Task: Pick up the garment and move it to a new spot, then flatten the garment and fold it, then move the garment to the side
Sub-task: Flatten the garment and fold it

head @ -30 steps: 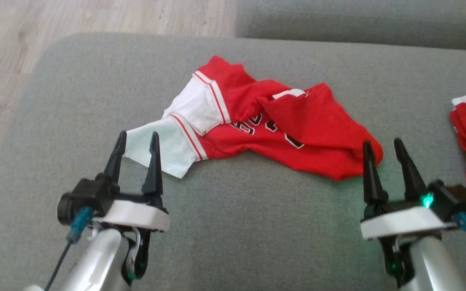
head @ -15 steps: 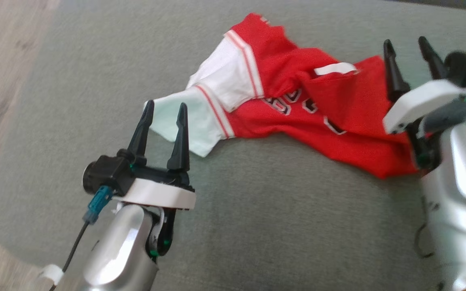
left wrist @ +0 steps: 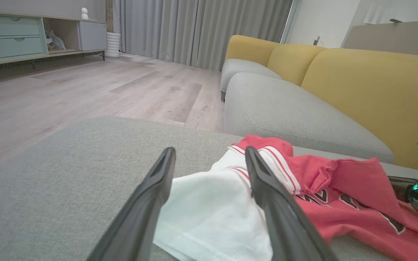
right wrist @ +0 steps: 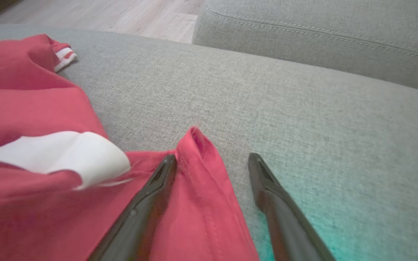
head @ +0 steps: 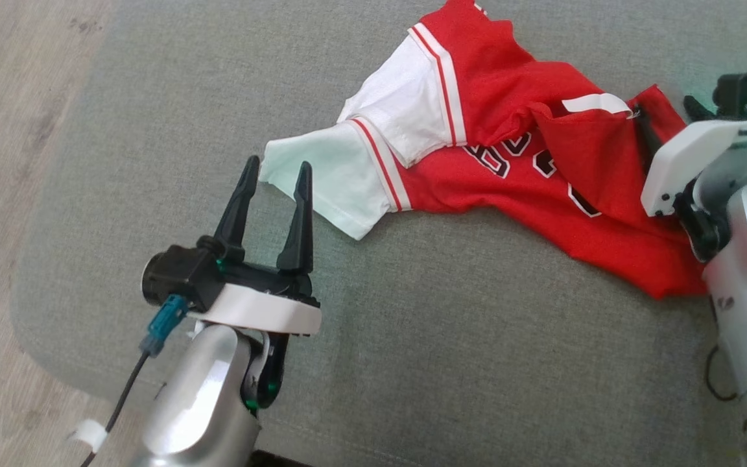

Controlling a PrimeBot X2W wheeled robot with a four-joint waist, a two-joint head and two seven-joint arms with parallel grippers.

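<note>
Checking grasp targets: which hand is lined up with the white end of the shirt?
The left hand: open, it points at the white end of the shirt. The right hand, also open, sits at a red corner instead.

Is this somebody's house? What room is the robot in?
Most likely a living room in a home. There is a yellow-backed sofa with grey seat cushions, long grey curtains hanging down to a wooden floor, and a low cabinet with drawers by the wall.
</note>
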